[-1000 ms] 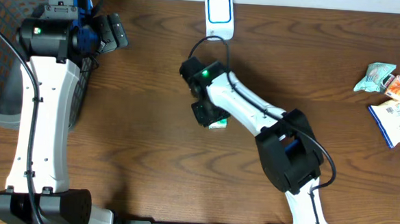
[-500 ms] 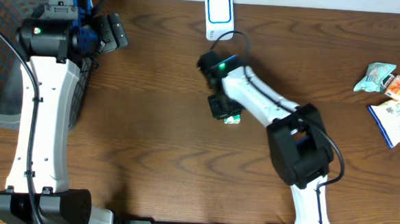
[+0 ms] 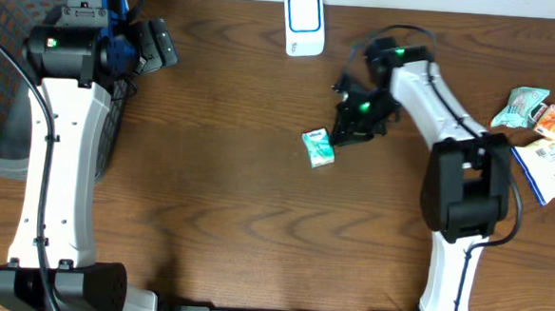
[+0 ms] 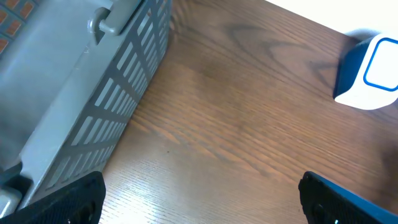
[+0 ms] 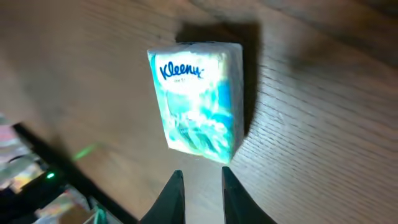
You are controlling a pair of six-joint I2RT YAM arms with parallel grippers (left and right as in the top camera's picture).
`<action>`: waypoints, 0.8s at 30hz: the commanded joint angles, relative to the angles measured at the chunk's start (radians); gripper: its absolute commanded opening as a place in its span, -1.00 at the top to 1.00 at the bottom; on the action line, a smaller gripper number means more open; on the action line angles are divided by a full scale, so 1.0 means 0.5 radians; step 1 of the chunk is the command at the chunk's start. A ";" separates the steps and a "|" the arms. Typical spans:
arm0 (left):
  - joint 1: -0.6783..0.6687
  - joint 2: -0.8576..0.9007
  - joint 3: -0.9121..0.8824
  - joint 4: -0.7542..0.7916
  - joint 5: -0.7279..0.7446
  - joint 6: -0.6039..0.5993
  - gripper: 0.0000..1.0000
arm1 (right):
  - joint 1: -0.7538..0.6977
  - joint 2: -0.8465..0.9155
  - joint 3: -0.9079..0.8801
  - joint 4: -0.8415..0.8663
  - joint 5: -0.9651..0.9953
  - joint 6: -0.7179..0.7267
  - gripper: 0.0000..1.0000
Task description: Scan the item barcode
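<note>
A small teal and white Kleenex tissue pack (image 3: 319, 147) lies flat on the wooden table, logo side up (image 5: 198, 102); no barcode shows on it. My right gripper (image 3: 347, 131) hovers just to its upper right. In the right wrist view the gripper (image 5: 202, 174) has its fingers nearly together with nothing between them, a short way off the pack's near edge. The white and blue scanner (image 3: 303, 24) stands at the table's back edge and also shows in the left wrist view (image 4: 370, 71). My left gripper (image 3: 160, 45) is wide open and empty (image 4: 202, 199) beside the basket.
A dark mesh basket (image 3: 6, 65) fills the far left, its grey wall close to the left fingers (image 4: 81, 93). At the right edge lie a teal packet (image 3: 523, 104), an orange packet (image 3: 553, 120) and a white and blue pouch (image 3: 553, 165).
The right arm carried the tissue pack rightward, let it go on the table and swung on to the right. The left arm has not moved.
</note>
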State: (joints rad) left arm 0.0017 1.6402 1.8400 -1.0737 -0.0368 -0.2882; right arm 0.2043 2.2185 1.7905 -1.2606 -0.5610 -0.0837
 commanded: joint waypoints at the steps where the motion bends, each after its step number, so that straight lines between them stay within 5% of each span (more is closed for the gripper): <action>1: -0.002 0.001 0.006 -0.005 -0.033 -0.003 -0.96 | -0.039 0.025 0.037 -0.021 -0.206 -0.150 0.71; 6: -0.002 0.001 0.006 -0.005 -0.033 -0.003 -0.95 | -0.031 0.025 0.035 0.009 -0.205 -0.148 0.50; 8: -0.002 0.001 0.006 -0.005 -0.033 -0.003 -0.96 | -0.005 0.025 0.027 0.033 -0.146 -0.116 0.16; 12: -0.002 0.001 0.006 -0.005 -0.033 -0.003 -0.96 | 0.050 0.026 -0.009 0.111 0.184 0.150 -0.10; 24: -0.002 0.001 0.006 -0.005 -0.033 -0.003 -0.96 | 0.168 0.030 -0.230 0.475 0.256 0.385 -0.11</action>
State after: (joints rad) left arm 0.0017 1.6402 1.8400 -1.0740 -0.0368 -0.2882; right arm 0.2737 2.2185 1.7161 -1.0431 -0.4469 0.0513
